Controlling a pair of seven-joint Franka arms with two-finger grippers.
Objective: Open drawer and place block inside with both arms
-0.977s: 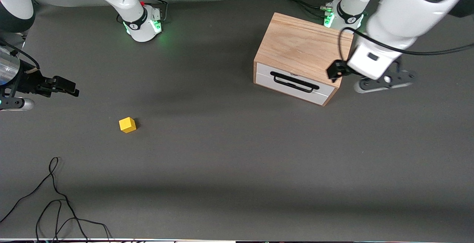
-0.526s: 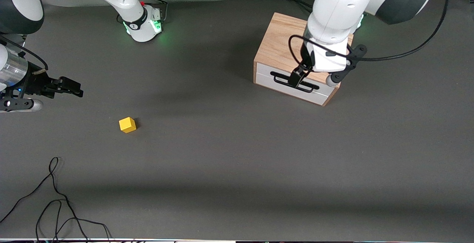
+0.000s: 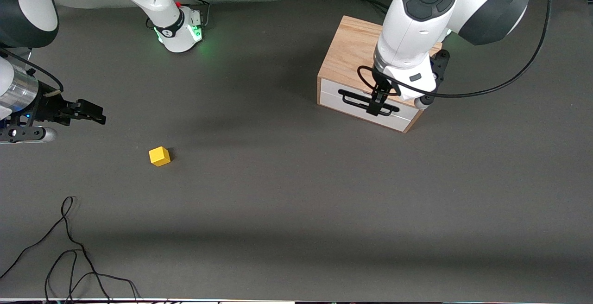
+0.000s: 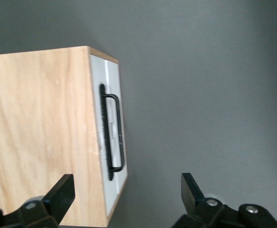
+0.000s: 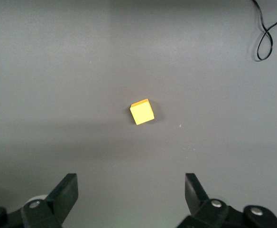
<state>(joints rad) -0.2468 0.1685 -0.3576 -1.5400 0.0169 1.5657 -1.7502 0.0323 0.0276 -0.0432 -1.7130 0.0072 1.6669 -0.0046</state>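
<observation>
- The drawer (image 3: 368, 104) was shut, its white front flush in a light-wood cabinet (image 3: 356, 53) that stood at the left arm's end of the table, near that arm's base.
- A black wire handle (image 3: 366, 102) ran across the white front; in the left wrist view the handle (image 4: 115, 133) stood clear of the panel.
- The block (image 3: 159, 156) was a small bright yellow cube, lying alone on the dark grey table (image 3: 296, 202), well apart from the cabinet and toward the right arm's end.
- In the right wrist view the block (image 5: 142, 112) sat turned at an angle, one edge darker.
- The left gripper (image 3: 379, 104) hung high above the cabinet, fingers (image 4: 62, 192) spread wide and holding nothing; they were not touching the handle.
- The right gripper (image 3: 92, 113) hovered over bare table near the block, fingers (image 5: 66, 190) wide apart and empty.
- A loose black cable (image 3: 69, 253) lay on the table, nearer the camera than the block.
</observation>
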